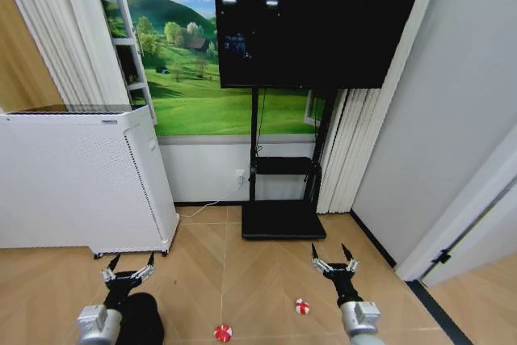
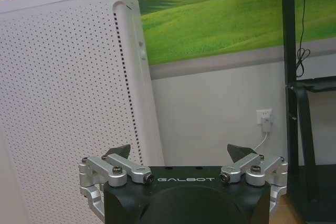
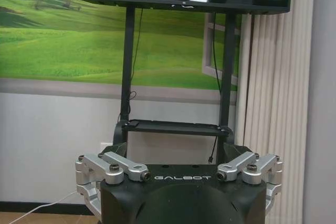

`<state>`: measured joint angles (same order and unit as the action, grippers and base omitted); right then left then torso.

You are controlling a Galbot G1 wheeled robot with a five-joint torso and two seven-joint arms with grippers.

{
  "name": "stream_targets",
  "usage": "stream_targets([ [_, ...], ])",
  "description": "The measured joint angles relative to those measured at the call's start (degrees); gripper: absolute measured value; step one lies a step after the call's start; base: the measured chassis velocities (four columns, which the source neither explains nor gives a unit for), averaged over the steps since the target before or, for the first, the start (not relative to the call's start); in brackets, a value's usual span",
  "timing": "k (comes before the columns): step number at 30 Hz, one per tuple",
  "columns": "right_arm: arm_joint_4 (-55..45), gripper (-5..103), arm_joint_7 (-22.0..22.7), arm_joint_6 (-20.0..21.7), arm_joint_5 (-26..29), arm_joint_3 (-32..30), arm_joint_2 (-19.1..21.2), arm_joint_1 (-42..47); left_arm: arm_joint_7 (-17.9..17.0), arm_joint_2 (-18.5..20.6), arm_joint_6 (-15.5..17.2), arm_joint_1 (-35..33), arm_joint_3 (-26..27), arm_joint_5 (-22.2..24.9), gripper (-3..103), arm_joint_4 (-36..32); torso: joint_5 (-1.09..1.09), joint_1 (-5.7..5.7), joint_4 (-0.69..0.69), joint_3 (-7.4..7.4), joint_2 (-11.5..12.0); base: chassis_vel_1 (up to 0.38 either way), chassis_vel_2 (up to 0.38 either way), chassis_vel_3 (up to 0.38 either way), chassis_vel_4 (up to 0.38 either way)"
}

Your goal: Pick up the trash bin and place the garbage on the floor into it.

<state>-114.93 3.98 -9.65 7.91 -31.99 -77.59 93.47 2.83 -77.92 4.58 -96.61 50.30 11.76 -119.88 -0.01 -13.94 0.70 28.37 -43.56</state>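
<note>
The trash bin (image 1: pixel 144 319), a dark round shape, stands on the floor (image 1: pixel 258 280) at the bottom left, partly hidden by my left arm. My left gripper (image 1: pixel 132 264) hovers open just above and beyond it, holding nothing. Two red-and-white lumps of garbage lie on the planks: one (image 1: pixel 222 332) near the bottom middle, the other (image 1: pixel 302 306) a little left of my right arm. My right gripper (image 1: pixel 329 252) is open and empty above the floor, beyond that second lump. The left wrist view shows the left gripper (image 2: pixel 181 153) spread wide; the right wrist view shows the right gripper (image 3: pixel 178 156) spread the same way.
A tall white perforated appliance (image 1: pixel 81 175) on wheels stands at the left against the wall. A TV stand with a black base plate (image 1: pixel 283 220) is straight ahead, and a white cable (image 1: pixel 206 208) runs along the floor. A door frame (image 1: pixel 460 224) and a dark floor strip (image 1: pixel 428 305) border the right.
</note>
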Motion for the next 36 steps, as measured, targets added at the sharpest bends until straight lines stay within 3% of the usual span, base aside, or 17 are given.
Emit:
stream_targets([
  [10, -4.98, 100, 1.02, 3.88, 1.29, -0.03, 1.15, 1.0, -0.56, 0.08, 0.49, 0.09, 3.04, -3.57, 100, -1.23, 0.0, -0.03, 0.0, 0.0, 0.0, 0.0, 0.0, 0.0, 0.0],
  [16, -5.65, 100, 2.11, 3.79, 3.08, -1.14, 1.46, 0.94, -1.3, -0.09, 0.5, -0.03, 3.75, -1.7, 100, -3.32, 0.02, -0.03, 0.0, 0.01, 0.01, 0.0, 0.0, 0.0, 0.0],
  [24, -3.31, 100, -0.25, 2.41, -0.81, -0.45, 0.34, 2.24, 0.09, -0.56, -3.45, -0.27, 3.9, -2.57, 100, 0.47, 0.0, -0.03, 0.0, 0.01, 0.02, 0.0, 0.0, 0.0, 0.0],
  [31, -2.92, 100, 0.03, 1.55, 0.9, -0.79, 0.23, 2.03, 0.24, -1.09, -5.63, -0.87, 4.59, -2.05, 100, 0.73, 0.01, -0.03, 0.0, 0.01, 0.02, 0.0, 0.0, 0.0, 0.0],
  [36, -2.74, 100, 0.35, 1.24, 2.04, -0.88, 0.18, 1.73, 0.28, -1.83, -6.14, -0.78, 4.45, -4.42, 100, 0.7, 0.01, -0.01, 0.0, -0.03, 0.08, 0.0, 0.0, 0.0, 0.0],
])
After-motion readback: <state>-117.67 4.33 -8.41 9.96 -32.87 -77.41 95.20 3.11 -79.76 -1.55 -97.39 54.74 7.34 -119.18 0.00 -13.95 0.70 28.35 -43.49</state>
